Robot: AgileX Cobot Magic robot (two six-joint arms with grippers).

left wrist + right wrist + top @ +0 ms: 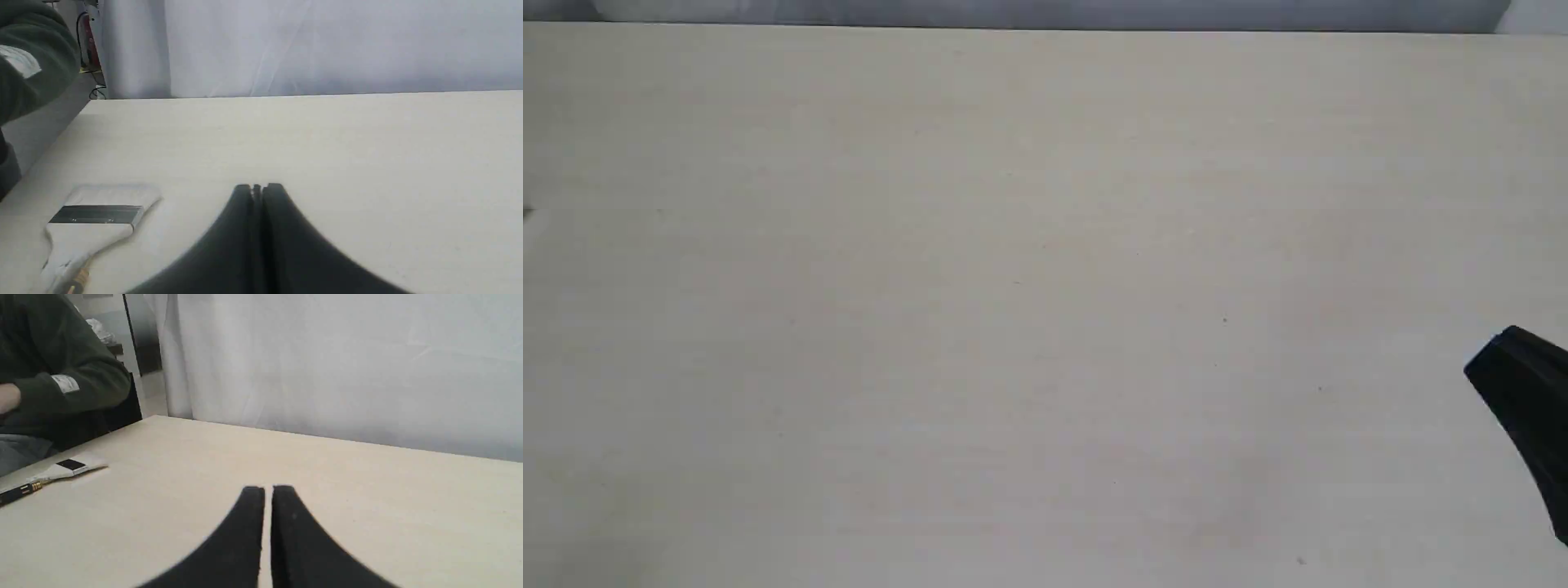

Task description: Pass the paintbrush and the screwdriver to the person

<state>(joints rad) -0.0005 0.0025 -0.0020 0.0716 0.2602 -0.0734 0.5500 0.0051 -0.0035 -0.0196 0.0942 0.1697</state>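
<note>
The paintbrush (96, 214) lies flat on the table (327, 143), beside my left gripper (257, 188), which is shut and holds nothing. The screwdriver (80, 277) rests by the brush's cream handle, with only its gold collar showing in the left wrist view. From the right wrist view the paintbrush (71, 465) and the black-handled screwdriver (18, 492) lie far off near the table's edge, close to the person (61, 375) in a dark green sleeve. My right gripper (267, 491) is shut and holds nothing, a thin slit between its fingers. In the exterior view only my right gripper (1523, 392) shows.
A pale curtain (347, 367) hangs behind the table's far edge. The person's sleeve (32, 61) also shows beyond the table's corner in the left wrist view. The exterior view shows bare tabletop (1013, 286).
</note>
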